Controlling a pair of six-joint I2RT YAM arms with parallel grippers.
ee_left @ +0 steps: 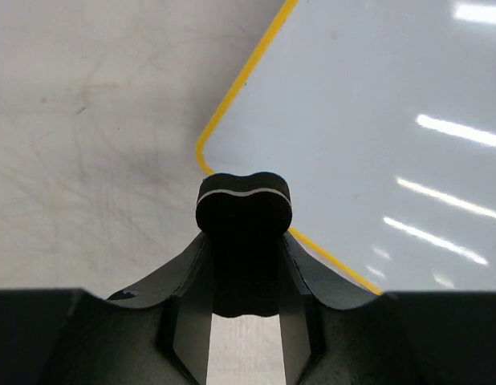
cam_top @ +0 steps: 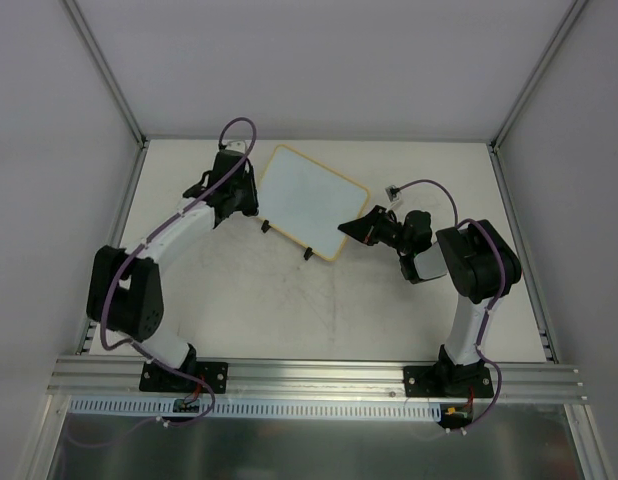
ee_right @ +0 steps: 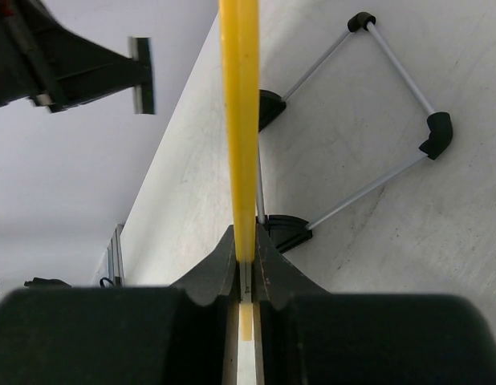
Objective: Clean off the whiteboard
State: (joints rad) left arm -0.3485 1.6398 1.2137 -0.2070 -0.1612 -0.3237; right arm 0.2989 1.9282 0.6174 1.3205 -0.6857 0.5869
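Note:
The whiteboard [cam_top: 311, 198] stands tilted at the back middle of the table, its white face blank in every view, with a thin yellow rim and black clip feet [cam_top: 309, 254]. My left gripper [cam_top: 247, 200] is at the board's left edge, shut on a small black eraser block [ee_left: 245, 200]. The block's tip lies over the rounded corner of the whiteboard [ee_left: 376, 128]. My right gripper [cam_top: 353, 228] is shut on the board's right rim. In the right wrist view the yellow rim [ee_right: 240, 120] runs straight up from between the closed jaws of the right gripper [ee_right: 246, 261].
Behind the board, its wire stand [ee_right: 392, 112] rests on the table on black feet. Aluminium rails [cam_top: 509, 225] and white walls border the table on the left, right and back. The left arm's gripper [ee_right: 71, 56] shows beyond the board.

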